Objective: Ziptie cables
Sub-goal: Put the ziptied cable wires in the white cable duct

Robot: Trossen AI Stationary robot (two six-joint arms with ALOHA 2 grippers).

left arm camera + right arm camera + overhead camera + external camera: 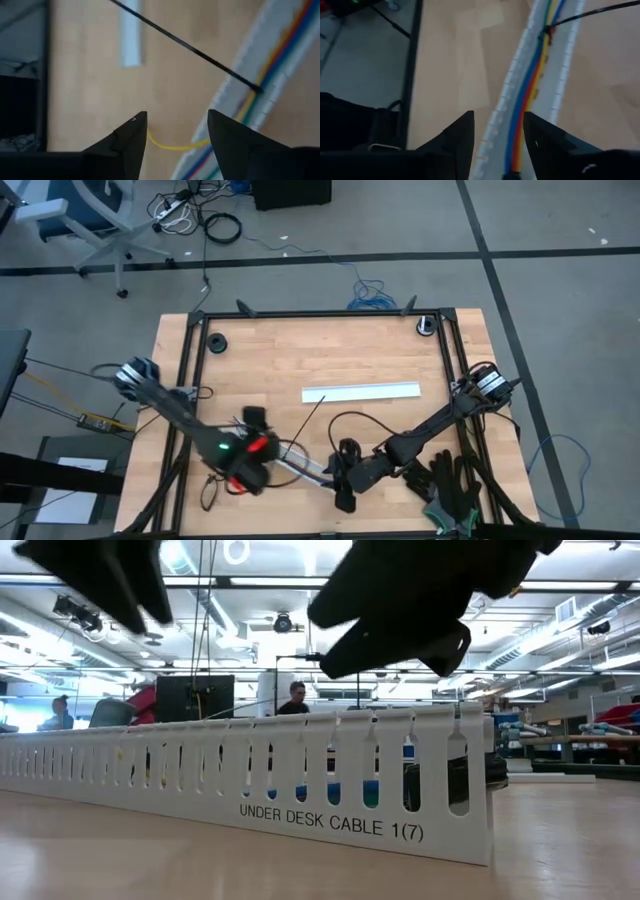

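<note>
The cables (530,85), blue, green, orange and yellow wires, lie along a white perforated rail (502,100) near the table's near edge. In the low view this rail (300,780) fills the foreground. A black zip tie (547,31) circles the wires, and its long tail (185,45) sticks out over the table. My left gripper (175,120) hangs open at the rail's left end, above a yellow wire loop (172,146) that bulges out of the rail. My right gripper (497,117) is open over the rail's right end, with the rail's wall and the wires showing between its fingers.
A second white rail (360,392) lies across the table's middle. Black gloves (445,480) sit at the near right corner. A black frame (195,370) borders the table, with small round parts (217,343) at the far corners. People (297,695) sit in the room behind.
</note>
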